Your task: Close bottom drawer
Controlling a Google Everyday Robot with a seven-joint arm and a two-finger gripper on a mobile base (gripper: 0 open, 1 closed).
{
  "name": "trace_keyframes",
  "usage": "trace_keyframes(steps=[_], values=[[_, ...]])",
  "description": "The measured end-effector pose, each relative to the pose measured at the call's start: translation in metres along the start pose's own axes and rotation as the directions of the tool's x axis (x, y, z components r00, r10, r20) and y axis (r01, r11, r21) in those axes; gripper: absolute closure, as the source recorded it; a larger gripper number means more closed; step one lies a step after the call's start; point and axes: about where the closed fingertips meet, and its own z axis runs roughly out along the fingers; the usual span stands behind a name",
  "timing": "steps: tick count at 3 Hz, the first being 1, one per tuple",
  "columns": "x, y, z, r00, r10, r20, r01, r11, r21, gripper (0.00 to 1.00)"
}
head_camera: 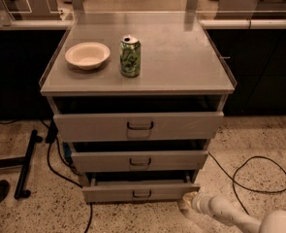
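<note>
On the far left of the speckled floor, a black metal stand lies beside a black cable that runs under a grey metal cabinet with three drawers.

A shallow cream bowl sits on the left of the cabinet's flat grey tabletop. Just to its right, apart from it, a green drink can stands upright.

All three drawers below stand partly open. The tall top drawer and the mid-sized middle drawer are not my concern. The bottom drawer has the slimmest grey front and sits lowest, just above the floor. It is pulled out a short way, with a dark gap showing behind its front panel. A small dark loop handle sits at its centre.

My gripper is low at the drawer's right front corner, at or very near the panel. My white arm reaches in from the bottom right. I cannot tell whether the gripper is spread or pressed together.

I judge the drawer to be stiff sheet metal, fairly light and smooth on its runners. It needs no grasp, only a flat push on the front. Pressing at the right corner could skew it in its tracks, so a push nearer the handle should run it in straighter. The painted face may be slippery, so I should press squarely.

A thin black wire loops on the floor at the far right.
</note>
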Motion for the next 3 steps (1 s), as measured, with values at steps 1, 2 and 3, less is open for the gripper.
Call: trace_keyframes(steps=[1, 2, 3], values=[[-0.0068, -0.0117, 0.0115, 0.993, 0.096, 0.075, -0.095, 0.9952, -0.023, 1.0], [-0.0115, -0.0177, 0.0151, 0.981, 0.15, 0.121, -0.143, 0.9877, -0.062, 1.0], [-0.0163, -0.0193, 0.017, 0.967, 0.19, 0.173, -0.175, 0.9796, -0.1, 1.0]])
